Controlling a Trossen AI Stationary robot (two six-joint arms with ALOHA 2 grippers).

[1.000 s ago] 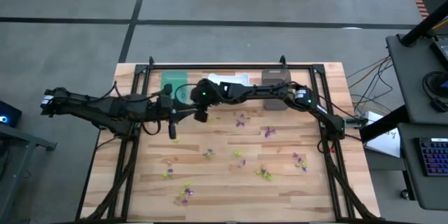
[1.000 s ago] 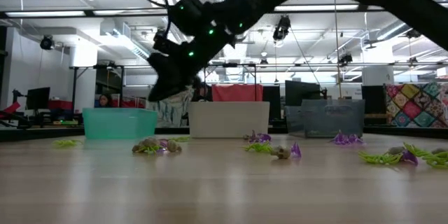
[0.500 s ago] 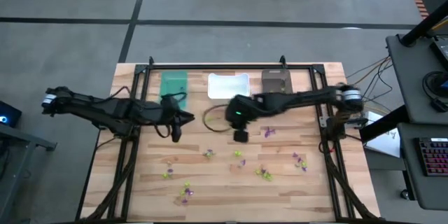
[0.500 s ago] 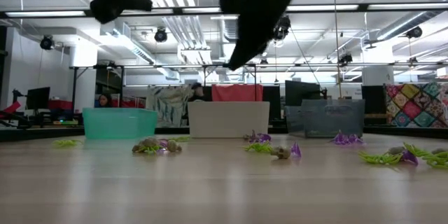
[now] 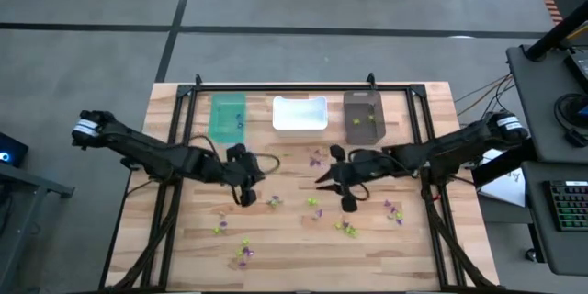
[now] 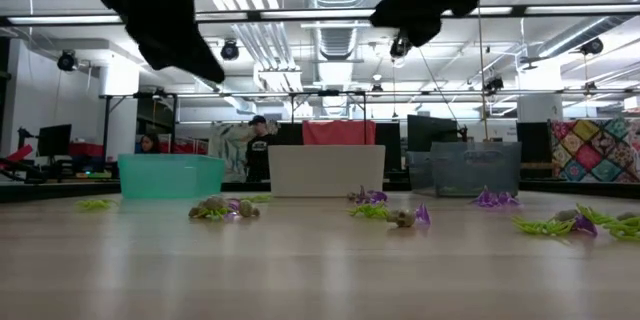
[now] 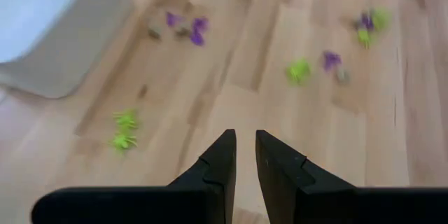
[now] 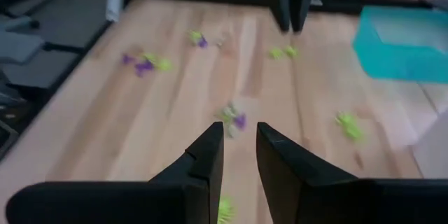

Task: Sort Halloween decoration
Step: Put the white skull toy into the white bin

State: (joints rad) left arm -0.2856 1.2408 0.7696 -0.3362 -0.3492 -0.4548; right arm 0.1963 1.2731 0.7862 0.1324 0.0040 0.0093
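The Halloween decoration is many tiny purple, lime-green and pale trinkets scattered on the wooden table; they also show in the low view. My left gripper hovers above the table's middle left, tipped downward. Its fingers stand a narrow gap apart with nothing between them. My right gripper hangs over the table's middle, pointing toward the left edge, open and empty. Both are high above the table in the low view.
Three bins stand in a row at the far edge: teal, white and dark brown. A black metal frame borders the table. People stand in the room beyond.
My right gripper has swung from over the teal and white bins toward the right and near edges, and now hangs over the table's middle. My left gripper has come down and toward the near edge, tipping its fingers more steeply downward.
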